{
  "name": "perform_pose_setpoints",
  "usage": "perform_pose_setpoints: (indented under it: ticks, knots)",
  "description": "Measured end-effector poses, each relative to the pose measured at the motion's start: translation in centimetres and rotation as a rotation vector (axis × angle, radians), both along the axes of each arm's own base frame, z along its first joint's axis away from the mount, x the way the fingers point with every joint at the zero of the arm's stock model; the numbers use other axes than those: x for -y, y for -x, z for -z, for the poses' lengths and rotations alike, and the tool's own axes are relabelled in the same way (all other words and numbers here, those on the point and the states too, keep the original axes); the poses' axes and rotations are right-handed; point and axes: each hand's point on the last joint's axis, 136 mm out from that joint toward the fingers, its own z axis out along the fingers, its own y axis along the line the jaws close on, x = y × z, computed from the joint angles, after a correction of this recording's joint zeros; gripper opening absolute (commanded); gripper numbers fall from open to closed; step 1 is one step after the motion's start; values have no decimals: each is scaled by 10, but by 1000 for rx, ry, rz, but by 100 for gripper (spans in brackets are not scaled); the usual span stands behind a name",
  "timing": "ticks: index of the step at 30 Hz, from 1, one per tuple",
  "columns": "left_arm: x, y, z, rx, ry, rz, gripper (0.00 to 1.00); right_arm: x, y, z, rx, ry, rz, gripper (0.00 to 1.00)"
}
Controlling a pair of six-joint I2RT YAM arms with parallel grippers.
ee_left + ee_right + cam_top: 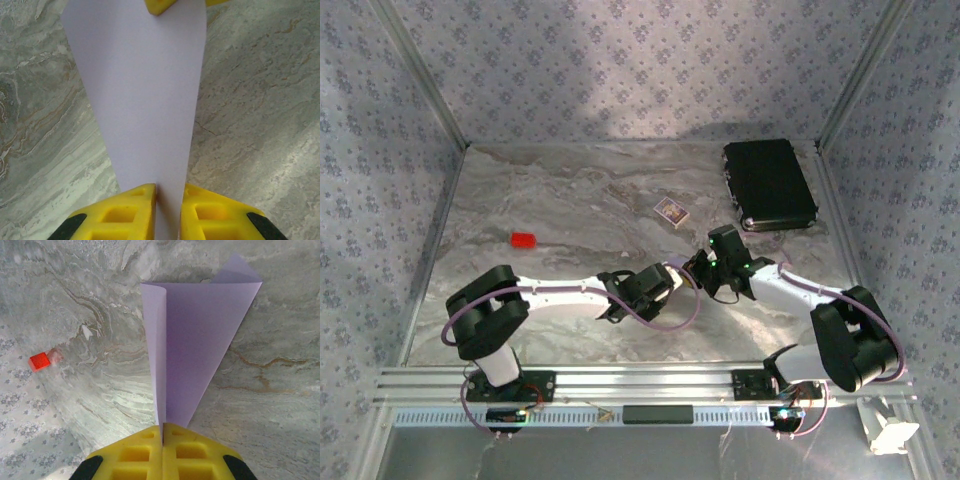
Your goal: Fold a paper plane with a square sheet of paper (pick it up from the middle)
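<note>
You are working on a grey, marble-veined counter [570, 200] with a smooth, faintly glossy face. Take the black rectangular hard case [770, 185] lying flat at its far right as your landmark.

Two white arms with black joints reach in from the near edge. The left arm [560, 292] and the right arm [790, 290] meet nearer you than the case, just off its near-left corner.

Between them is the thin pale lilac sheet of paper [195, 340]. It is matte and uncreased across its faces, and folded into a long tapering wedge. One long edge curls over in a soft roll, and a second layer peeks out behind at the wide end. It is held above the counter, on the near-left side of the case.

Your left tool [169, 189] has ribbed yellow fingers set to a narrow gap, with the paper's slim end loose in it. Your right tool [162, 426] is pressed fully together, pinching the wedge's point in its seam.

A small patterned card [671, 211] lies flat just left of the case's near end. A small red block [524, 240] sits well to the left of the case.
</note>
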Motion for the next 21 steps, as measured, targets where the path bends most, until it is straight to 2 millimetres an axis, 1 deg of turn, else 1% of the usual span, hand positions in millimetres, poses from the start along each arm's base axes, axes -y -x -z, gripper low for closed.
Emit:
perform_pose_setpoints:
  ticks: [5,15,21]
  knots:
    - [0,0,0,-1,0,-2,18,0,0,0,0,0,0,0]
    - [0,0,0,-2,-1,-2,13,0,0,0,0,0,0,0]
    - [-1,0,0,-2,-2,-2,13,0,0,0,0,0,0,0]
